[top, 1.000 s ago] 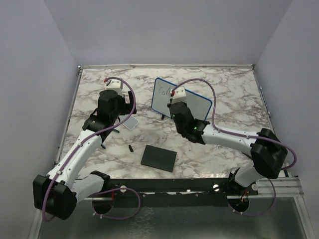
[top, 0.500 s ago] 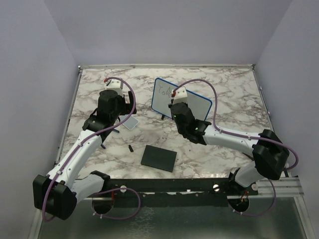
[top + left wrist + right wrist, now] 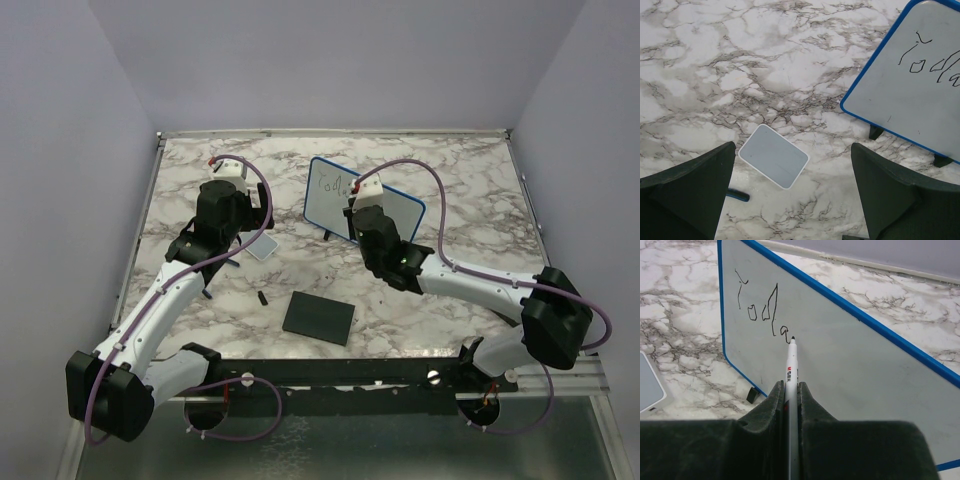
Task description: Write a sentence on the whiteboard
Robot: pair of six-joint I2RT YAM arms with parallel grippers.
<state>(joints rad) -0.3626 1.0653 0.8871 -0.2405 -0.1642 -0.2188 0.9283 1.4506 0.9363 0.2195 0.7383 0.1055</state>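
The whiteboard (image 3: 325,195) stands tilted on two black feet at mid-table; it also shows in the left wrist view (image 3: 910,95) and the right wrist view (image 3: 850,360). Dark handwritten letters, roughly "Toda" (image 3: 757,307), sit at its upper left. My right gripper (image 3: 791,390) is shut on a white marker (image 3: 790,370); the black tip is at the board, just right of the last letter. In the top view the right gripper (image 3: 358,212) is against the board's front. My left gripper (image 3: 790,200) is open and empty, above the marble left of the board (image 3: 232,190).
A small pale grey-edged tile (image 3: 772,156) lies under the left gripper, also in the top view (image 3: 262,247). A blue stick end (image 3: 737,196) lies beside it. A black square pad (image 3: 319,317) and a small black cap (image 3: 262,298) lie nearer the front edge.
My right gripper has moved right along the board with the marker, and more letters show on the board. The left arm has not moved.
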